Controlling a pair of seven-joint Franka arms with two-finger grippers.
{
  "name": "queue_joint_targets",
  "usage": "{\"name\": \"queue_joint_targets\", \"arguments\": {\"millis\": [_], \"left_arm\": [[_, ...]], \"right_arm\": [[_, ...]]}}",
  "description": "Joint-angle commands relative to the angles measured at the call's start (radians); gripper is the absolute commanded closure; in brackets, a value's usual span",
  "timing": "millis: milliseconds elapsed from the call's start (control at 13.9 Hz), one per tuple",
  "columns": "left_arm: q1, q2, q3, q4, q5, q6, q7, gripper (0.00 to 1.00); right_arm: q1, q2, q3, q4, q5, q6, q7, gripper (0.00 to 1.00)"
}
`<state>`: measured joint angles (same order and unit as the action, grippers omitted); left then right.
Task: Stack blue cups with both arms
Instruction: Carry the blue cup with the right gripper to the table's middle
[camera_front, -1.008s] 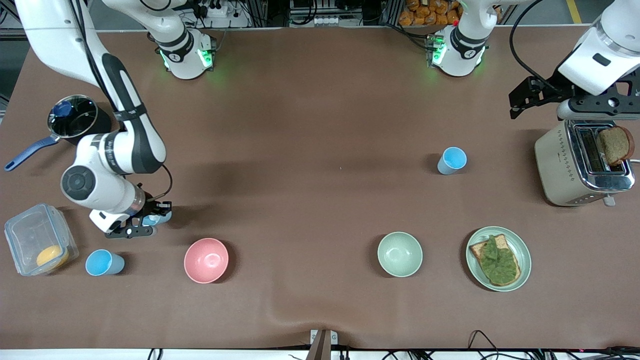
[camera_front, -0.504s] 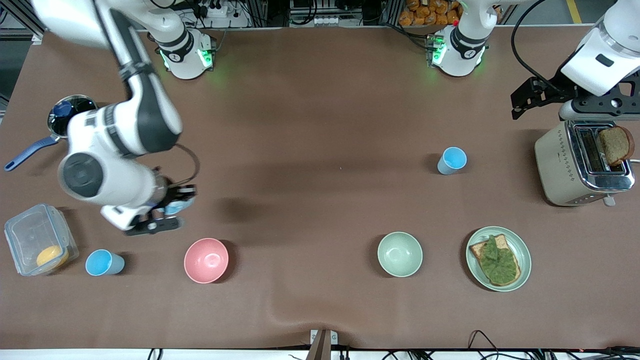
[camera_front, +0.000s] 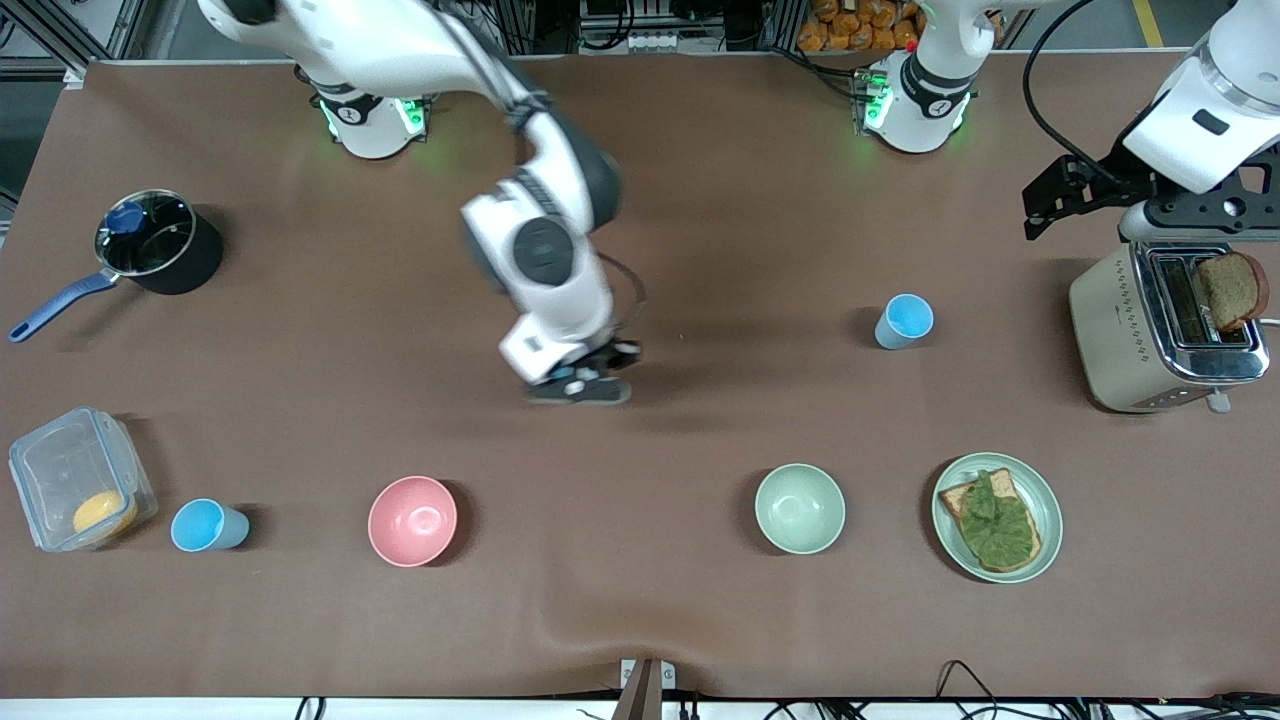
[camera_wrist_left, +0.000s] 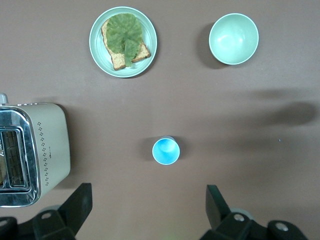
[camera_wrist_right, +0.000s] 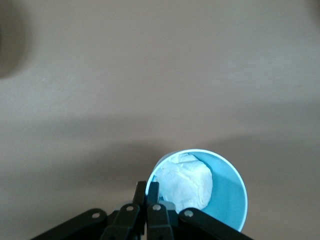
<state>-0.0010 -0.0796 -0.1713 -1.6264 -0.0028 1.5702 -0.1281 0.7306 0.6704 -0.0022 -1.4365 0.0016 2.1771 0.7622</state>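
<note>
My right gripper (camera_front: 595, 372) is shut on the rim of a light-blue cup (camera_wrist_right: 210, 192), one finger inside and one outside, and holds it over the middle of the table. The cup has crumpled white paper (camera_wrist_right: 185, 182) in it. A second blue cup (camera_front: 905, 321) stands upright toward the left arm's end and also shows in the left wrist view (camera_wrist_left: 165, 151). A third blue cup (camera_front: 205, 526) stands beside a plastic box at the right arm's end. My left gripper (camera_front: 1205, 215) is open and empty, high over the toaster, and it also shows in the left wrist view (camera_wrist_left: 147, 202).
A pink bowl (camera_front: 412, 520), a pale green bowl (camera_front: 799, 508) and a plate with topped toast (camera_front: 1040, 545) lie near the front camera. A toaster with bread (camera_front: 1130, 330) stands at the left arm's end. A pot (camera_front: 190, 265) and a clear box (camera_front: 40, 470) stand at the right arm's end.
My right gripper has lifted the cup from beside the plastic box and carried it to over the middle of the table. The left arm has hardly moved.
</note>
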Motion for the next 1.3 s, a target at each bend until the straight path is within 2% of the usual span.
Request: {"name": "queue_joint_targets", "arguments": {"millis": [0,288,648,720,792,864,1223], "left_arm": [[0.004,0.001,-0.001,0.006,-0.011,0.004,-0.013,0.0],[0.013,0.009,0.004,0.006,-0.013,0.004,-0.013,0.0],[0.012,0.009,0.006,0.006,-0.017,0.004,-0.013,0.0],[0.012,0.009,0.004,0.008,-0.017,0.004,-0.015,0.0],[0.012,0.009,0.004,0.008,-0.02,0.004,-0.015,0.0],[0.012,0.009,0.004,0.008,-0.02,0.004,-0.015,0.0],[0.01,0.015,0.004,0.008,-0.02,0.005,-0.012,0.0]], "right_arm": [[0.044,0.026,-0.015,0.037,-0.112,-0.003,0.092,1.0],[0.13,0.127,-0.01,0.102,-0.109,0.064,0.146,1.0],[0.15,0.156,-0.01,0.102,-0.107,0.076,0.175,1.0],[0.15,0.155,-0.01,0.102,-0.107,0.075,0.173,0.72],[0.148,0.153,-0.01,0.102,-0.107,0.073,0.173,0.14],[0.148,0.15,-0.01,0.102,-0.112,0.07,0.167,0.0],[0.092,0.084,0.001,0.107,-0.086,0.023,0.152,0.0]]}}
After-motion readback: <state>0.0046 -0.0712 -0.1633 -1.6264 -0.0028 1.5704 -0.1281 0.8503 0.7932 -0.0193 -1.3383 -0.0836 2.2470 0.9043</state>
